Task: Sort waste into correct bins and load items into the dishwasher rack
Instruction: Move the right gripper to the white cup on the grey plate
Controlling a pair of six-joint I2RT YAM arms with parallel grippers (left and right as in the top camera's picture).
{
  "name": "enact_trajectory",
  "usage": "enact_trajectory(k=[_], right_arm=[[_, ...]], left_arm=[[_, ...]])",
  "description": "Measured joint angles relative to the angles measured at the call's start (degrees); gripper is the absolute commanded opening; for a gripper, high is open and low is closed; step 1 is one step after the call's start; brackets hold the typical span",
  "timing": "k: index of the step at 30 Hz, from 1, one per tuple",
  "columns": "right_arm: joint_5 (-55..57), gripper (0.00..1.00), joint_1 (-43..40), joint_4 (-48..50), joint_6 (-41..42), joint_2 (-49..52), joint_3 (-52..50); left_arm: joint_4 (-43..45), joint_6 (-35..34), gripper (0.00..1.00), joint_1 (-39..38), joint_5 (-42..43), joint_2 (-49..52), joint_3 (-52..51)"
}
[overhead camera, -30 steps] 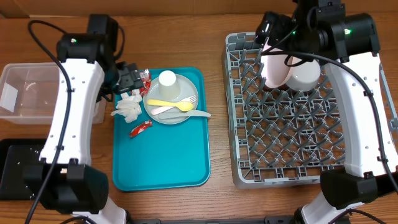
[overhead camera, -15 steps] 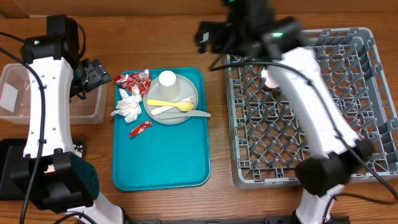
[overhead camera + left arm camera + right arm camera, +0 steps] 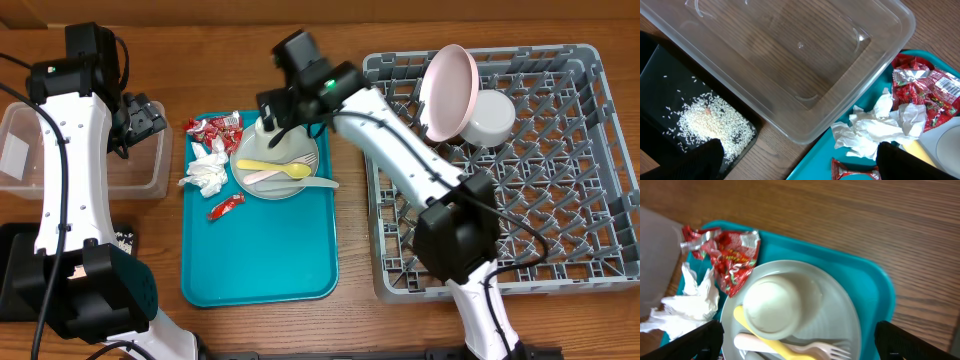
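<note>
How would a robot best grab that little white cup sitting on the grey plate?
Across its round side wall, coming from straight above. The white cup stands on the grey plate with cutlery lying close beside it, so a sideways approach would likely knock something.

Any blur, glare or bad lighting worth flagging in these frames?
Overhead: sharp apart from the motion-blurred right arm and gripper, and evenly lit, the rack pegs read clearly. Left wrist: crisp on the rice, with small glints on the clear tub. Right wrist: soft throughout, the cup and wrappers look smeared.
</note>
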Motion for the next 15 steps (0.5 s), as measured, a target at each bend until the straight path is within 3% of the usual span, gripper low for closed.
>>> enact_trajectory(k=[6,15], right_arm=[[3.98,1.00,4.42,2.45,-1.27,0.85,0.00],[6.88,1.00,4.02,4.63,-1.66,1.38,0.00]], left_arm=[[0.00,0.00,1.00,0.00,-0.20,0.00,0.00],[-0.37,0.00,1.00,0.00,-0.20,0.00,0.00]])
